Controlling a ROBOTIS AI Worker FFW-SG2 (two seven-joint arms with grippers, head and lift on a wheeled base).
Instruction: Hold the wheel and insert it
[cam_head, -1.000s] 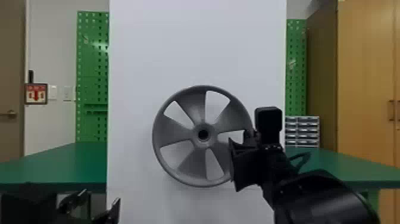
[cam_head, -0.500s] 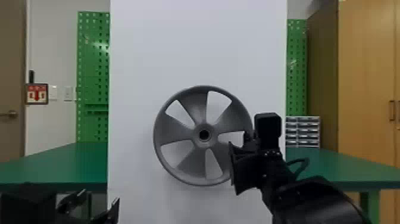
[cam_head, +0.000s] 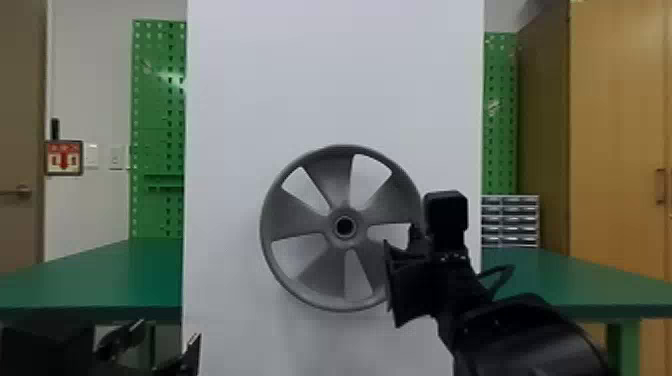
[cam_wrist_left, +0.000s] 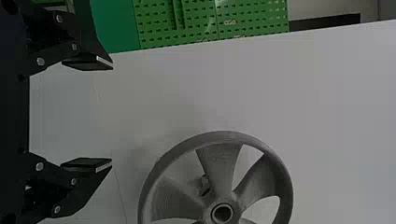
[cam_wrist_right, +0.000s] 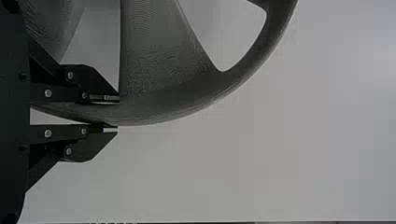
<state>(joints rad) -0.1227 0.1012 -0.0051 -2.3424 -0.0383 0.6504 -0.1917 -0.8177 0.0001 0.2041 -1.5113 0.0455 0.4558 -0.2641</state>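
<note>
1. Right gripper (cam_head: 391, 281): flat black fingers (cam_wrist_right: 105, 98) nearly together, pinching the wheel's rim, one on either side.
2. Wheel (cam_head: 327, 180): upright, matte grey; five flared spokes, fine ridged texture, round hub bore.
3. Left gripper (cam_head: 167, 332): fingers wide apart, nothing between; low, left of wheel.
4. White panel (cam_head: 300, 65): smooth, flat, behind wheel.
5. Green tabletop (cam_head: 100, 280), perforated pegboard (cam_head: 156, 105): beyond wheel, both sides.
</note>
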